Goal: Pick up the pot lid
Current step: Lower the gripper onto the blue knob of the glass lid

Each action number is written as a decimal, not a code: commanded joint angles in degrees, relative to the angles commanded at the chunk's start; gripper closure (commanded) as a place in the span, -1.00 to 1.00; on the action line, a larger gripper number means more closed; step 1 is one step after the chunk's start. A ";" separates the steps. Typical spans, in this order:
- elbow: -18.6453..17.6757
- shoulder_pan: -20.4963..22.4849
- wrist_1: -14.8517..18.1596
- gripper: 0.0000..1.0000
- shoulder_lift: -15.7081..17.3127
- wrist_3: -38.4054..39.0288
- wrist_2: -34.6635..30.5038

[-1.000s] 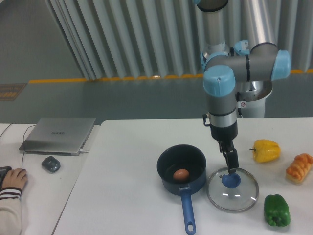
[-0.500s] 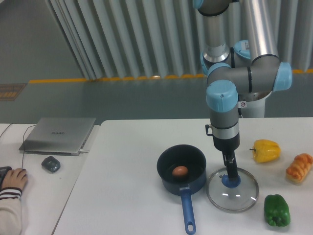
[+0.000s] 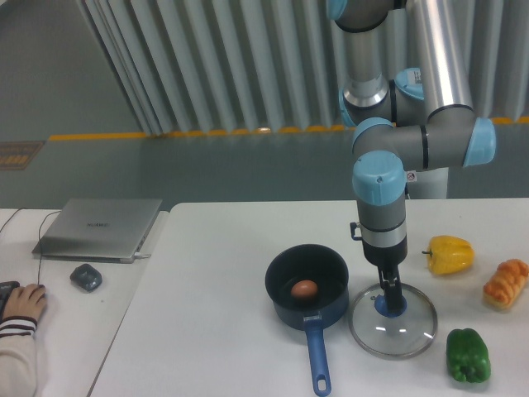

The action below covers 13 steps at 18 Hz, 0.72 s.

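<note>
the gripper (image 3: pixel 394 306) points down at the blue knob (image 3: pixel 381 306) of the pot lid (image 3: pixel 393 339) beside the pot (image 3: pixel 291 313).

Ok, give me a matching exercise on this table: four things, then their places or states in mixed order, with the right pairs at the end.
1. brown egg
2. pot lid
3. laptop
4. green pepper

A. closed
B. right of the lid in the picture
C. inside the pot
D. blue knob on top

Pairs: 1-C, 2-D, 3-A, 4-B
</note>
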<state>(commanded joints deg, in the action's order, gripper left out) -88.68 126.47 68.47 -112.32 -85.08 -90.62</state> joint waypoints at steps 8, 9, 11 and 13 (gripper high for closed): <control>0.09 0.70 -0.18 -1.00 0.52 0.17 2.81; 0.09 0.62 -0.09 -1.00 0.53 0.35 2.81; -0.26 0.70 -0.09 -1.00 0.61 0.18 2.73; -0.17 0.79 -0.09 -1.00 0.96 0.17 2.81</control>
<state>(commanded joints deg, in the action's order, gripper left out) -88.86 127.27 68.38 -111.36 -84.90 -87.80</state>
